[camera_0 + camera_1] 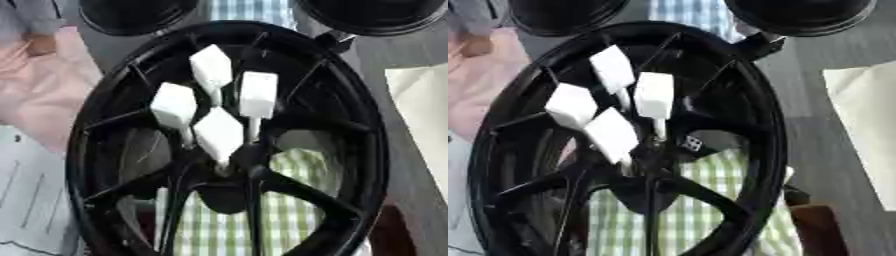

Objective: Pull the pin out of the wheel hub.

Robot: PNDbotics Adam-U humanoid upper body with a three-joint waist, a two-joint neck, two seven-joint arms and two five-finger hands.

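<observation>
Checked cloth (289,220) showed through a black wheel (367,150) filling the view. Four white-headed pins (219,132) stood clustered at the hub (654,155), fanning toward twelve o'clock. No hand showed (so fingers: couldn't tell). A reach might have knocked neighbouring pins askew, I judged.

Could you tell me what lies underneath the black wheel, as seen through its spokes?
Through the wheel's lower spoke gaps, a green-and-white checked cloth shows beneath it. How far the cloth extends is hidden by rim and spokes.
</observation>
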